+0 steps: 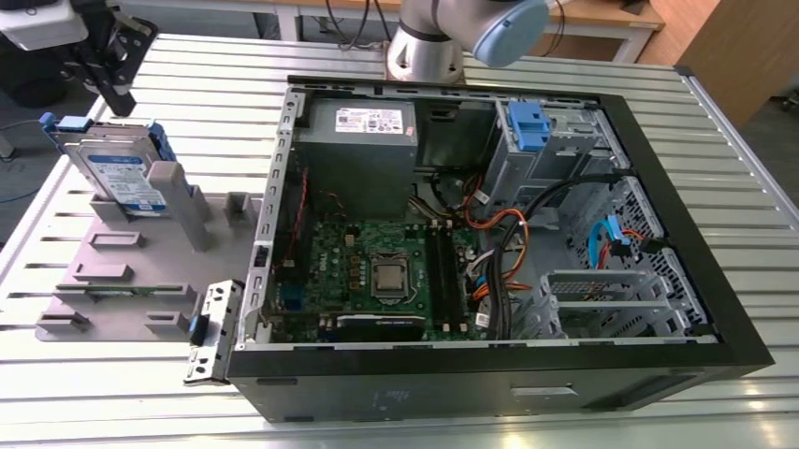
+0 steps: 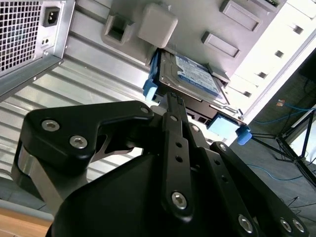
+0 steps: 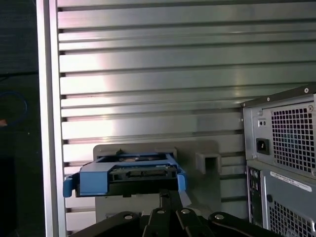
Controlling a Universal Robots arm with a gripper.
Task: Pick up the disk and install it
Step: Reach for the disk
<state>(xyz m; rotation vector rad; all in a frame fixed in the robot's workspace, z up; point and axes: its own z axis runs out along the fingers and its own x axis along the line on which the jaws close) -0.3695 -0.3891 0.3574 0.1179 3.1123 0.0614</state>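
The disk (image 1: pixel 122 173) is a silver drive with a white-and-blue label in a blue carrier. It stands tilted on edge in a grey fixture (image 1: pixel 125 276) on the exterior view's left, outside the computer case (image 1: pixel 500 383). My black gripper (image 1: pixel 115 98) hangs just above the disk's upper end. In both wrist views its thin fingertips sit together right at the carrier's edge, shut with nothing between them. The disk (image 2: pixel 197 76) shows its label in the second wrist view, past the gripper (image 2: pixel 170 98). In the first wrist view the disk (image 3: pixel 128 175) is end-on, next to the gripper (image 3: pixel 165 195).
The open case lies flat on a slatted metal table (image 1: pixel 699 94). It holds a grey power supply (image 1: pixel 362 122), a motherboard (image 1: pixel 374 271), loose cables and a blue-handled drive cage (image 1: pixel 530 131). The power supply's vented rear (image 3: pixel 289 138) faces the fixture. The table edge lies just beyond the fixture.
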